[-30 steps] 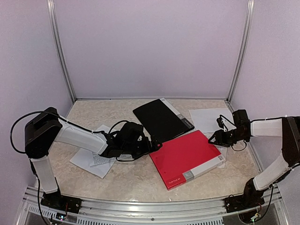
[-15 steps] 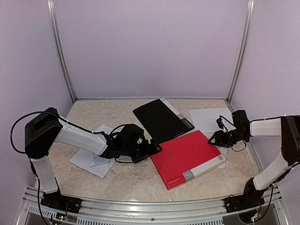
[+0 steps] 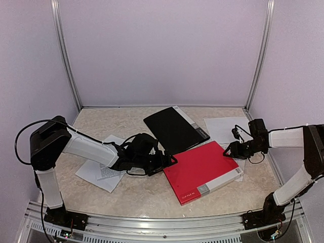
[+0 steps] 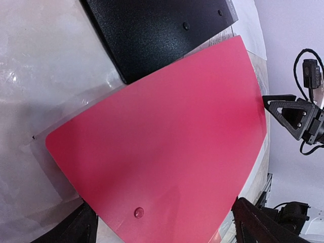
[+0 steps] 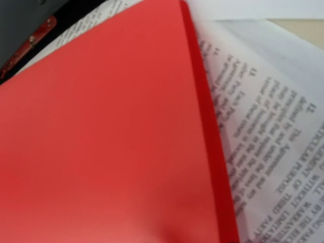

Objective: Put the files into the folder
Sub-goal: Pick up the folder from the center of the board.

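1. The red folder lies closed and flat on the surface, a little to the right of the middle.
2. A black folder lies just behind it. Its near edge meets the far-left edge of the red one, and I cannot tell which of the two is on top.
3. The files are in three places:
   - One printed sheet lies under the red folder and sticks out along its right side.
   - Some other sheets lie on the left, partly under the left arm.
   - One white sheet lies at the far right, behind the right arm.
4. The left hand is low over the surface, at the left corner of the red folder. Its fingers stand wide apart and hold nothing. In its wrist view the red cover fills the space in front of them.
5. The right hand is at the far right corner of the red folder, with one fingertip at the edge of the cover. I cannot tell if the fingers are closed on the cover. Its own camera shows much of the red cover, the printed sheet, a white sheet and part of the black folder, all blurred.
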`<state>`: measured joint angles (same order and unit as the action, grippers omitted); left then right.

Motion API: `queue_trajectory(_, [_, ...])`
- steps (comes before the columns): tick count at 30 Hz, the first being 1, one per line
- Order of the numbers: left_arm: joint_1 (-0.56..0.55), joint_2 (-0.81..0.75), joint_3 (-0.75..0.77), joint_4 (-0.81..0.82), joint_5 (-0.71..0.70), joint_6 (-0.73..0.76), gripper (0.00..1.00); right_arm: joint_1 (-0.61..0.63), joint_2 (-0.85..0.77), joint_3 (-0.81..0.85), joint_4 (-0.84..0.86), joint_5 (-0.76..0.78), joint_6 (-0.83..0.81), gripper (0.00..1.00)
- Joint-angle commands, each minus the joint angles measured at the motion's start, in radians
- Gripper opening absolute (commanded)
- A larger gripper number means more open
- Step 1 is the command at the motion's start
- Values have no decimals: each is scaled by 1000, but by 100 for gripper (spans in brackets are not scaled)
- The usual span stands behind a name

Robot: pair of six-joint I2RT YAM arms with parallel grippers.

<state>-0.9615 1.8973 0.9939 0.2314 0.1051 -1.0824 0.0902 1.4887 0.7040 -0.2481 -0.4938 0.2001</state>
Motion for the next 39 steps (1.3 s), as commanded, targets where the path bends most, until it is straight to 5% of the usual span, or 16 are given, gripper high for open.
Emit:
queue_trajectory(1, [17,26,9,61,45,-11,87,30,-2,-15,8,-7,1,52])
queue_trajectory(24, [46,-108,-100,201,-18,73,54,101,-127,-69,43,-70,67,43])
queue_trajectory(39, [52,-119,-104,229,-6,231,15,111,-128,-45,3,-35,46,44])
